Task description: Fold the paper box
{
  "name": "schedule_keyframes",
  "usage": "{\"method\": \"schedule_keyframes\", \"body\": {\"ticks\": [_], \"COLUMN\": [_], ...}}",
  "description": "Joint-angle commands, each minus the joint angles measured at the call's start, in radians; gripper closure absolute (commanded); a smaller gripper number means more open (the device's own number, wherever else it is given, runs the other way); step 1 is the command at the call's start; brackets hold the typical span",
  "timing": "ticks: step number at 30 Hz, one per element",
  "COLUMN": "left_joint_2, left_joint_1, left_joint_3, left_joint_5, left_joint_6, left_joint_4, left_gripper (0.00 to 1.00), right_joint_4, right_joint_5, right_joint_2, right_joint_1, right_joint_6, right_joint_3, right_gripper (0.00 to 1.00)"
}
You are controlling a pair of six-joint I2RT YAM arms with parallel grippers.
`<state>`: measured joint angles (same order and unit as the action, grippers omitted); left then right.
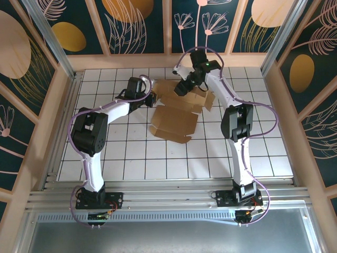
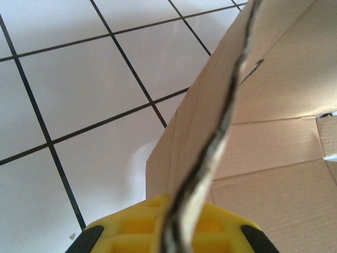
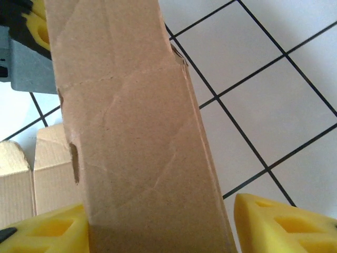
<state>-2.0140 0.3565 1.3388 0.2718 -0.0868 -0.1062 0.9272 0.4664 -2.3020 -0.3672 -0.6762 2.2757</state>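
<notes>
The paper box [image 1: 176,118], partly folded, is seen at the far middle of the tiled worktop [image 1: 131,153], with one panel laid flat toward the arm bases. Its raised left wall is pinched edge-on by the left fingers [image 2: 131,232], which are closed on the cardboard. The right fingers [image 3: 279,226] are held spread at the far side, with a creased flap between them.

It was a robot test cell, more lab than home: a white grid-tiled table [image 1: 131,158] boxed in by wood-framed walls [image 1: 84,31] of dark teal panels printed with gold discs and leaves. Aluminium rails [image 1: 168,196] ran along the bottom of the frame, where the left arm [image 1: 92,132] and right arm [image 1: 237,126] were bolted.
</notes>
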Motion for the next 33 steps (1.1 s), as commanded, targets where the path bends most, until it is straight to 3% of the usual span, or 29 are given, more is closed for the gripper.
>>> {"method": "schedule_keyframes", "body": {"ticks": [1,9,11,17,23,27,30,33], "left_joint_2": [0.051,0.128,0.175,0.293,0.357,0.366,0.329,0.307], "left_joint_1": [0.006,0.006,0.006,0.006,0.004,0.004,0.003,0.003], "left_joint_3": [-0.038,-0.097,-0.131,-0.205,-0.169,-0.215,-0.140,-0.125], "left_joint_5": [-0.012,-0.049,-0.052,-0.055,0.047,0.167,0.180,0.162], "left_joint_6": [0.017,-0.023,-0.052,-0.204,-0.567,-0.795,-0.876,-1.003], "left_joint_4": [-0.077,-0.104,-0.125,-0.133,-0.048,-0.178,-0.080,-0.088], "left_gripper": [0.88,0.85,0.84,0.83,0.87,0.87,0.88,0.89], "right_joint_4": [0.006,-0.010,-0.048,-0.198,-0.280,-0.299,-0.300,-0.296], "right_joint_5": [0.011,-0.070,-0.112,-0.241,-0.288,-0.288,-0.290,-0.287], "right_joint_2": [0.021,0.051,0.077,0.190,0.280,0.295,0.291,0.285], "right_joint_1": [-0.001,-0.030,-0.044,-0.100,-0.133,-0.142,-0.148,-0.150], "right_joint_6": [-0.012,-0.029,-0.031,-0.062,-0.092,-0.095,-0.095,-0.095], "right_joint_3": [-0.023,-0.072,-0.120,-0.306,-0.432,-0.468,-0.470,-0.470], "right_gripper": [0.42,0.51,0.57,0.60,0.60,0.59,0.59,0.59]}}
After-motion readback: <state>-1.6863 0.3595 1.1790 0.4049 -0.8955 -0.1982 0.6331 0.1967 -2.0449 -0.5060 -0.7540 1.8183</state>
